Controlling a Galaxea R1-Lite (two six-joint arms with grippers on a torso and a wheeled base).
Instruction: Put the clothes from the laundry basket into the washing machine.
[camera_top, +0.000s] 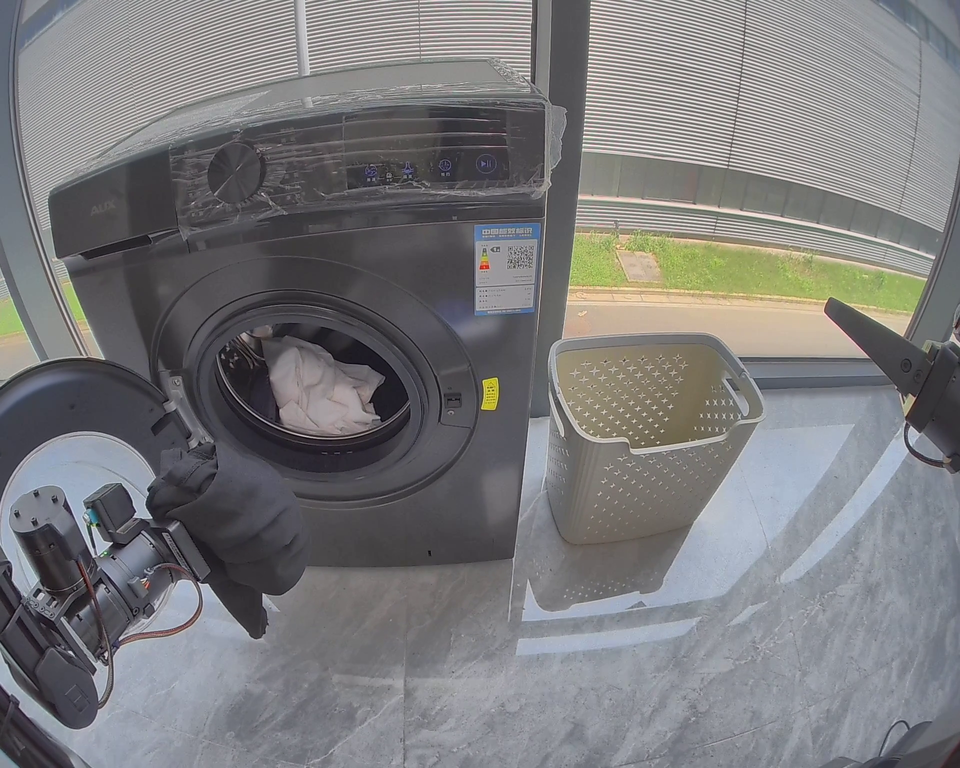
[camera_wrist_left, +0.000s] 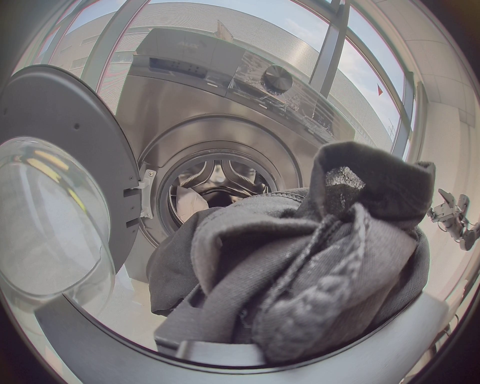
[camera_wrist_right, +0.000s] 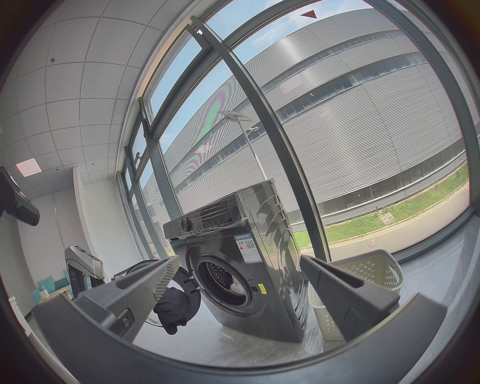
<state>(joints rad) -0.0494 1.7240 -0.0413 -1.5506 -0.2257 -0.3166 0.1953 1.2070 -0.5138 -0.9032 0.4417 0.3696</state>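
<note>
The dark grey washing machine (camera_top: 330, 300) stands with its round door (camera_top: 70, 420) swung open to the left. A white cloth (camera_top: 318, 388) lies in the drum (camera_wrist_left: 220, 182). My left gripper (camera_top: 200, 540) is low in front of the door opening, shut on a dark grey garment (camera_wrist_left: 300, 260) that hangs bunched from it (camera_top: 240, 520). The cream laundry basket (camera_top: 650, 440) stands on the floor right of the machine; inside it I see only its perforated walls. My right gripper (camera_wrist_right: 239, 260) is open and holds nothing, raised far to the right (camera_top: 900, 365).
The pale marble floor (camera_top: 620, 660) spreads in front of the machine and basket. Tall windows and a dark pillar (camera_top: 560, 150) stand right behind them. The open door juts out beside my left arm.
</note>
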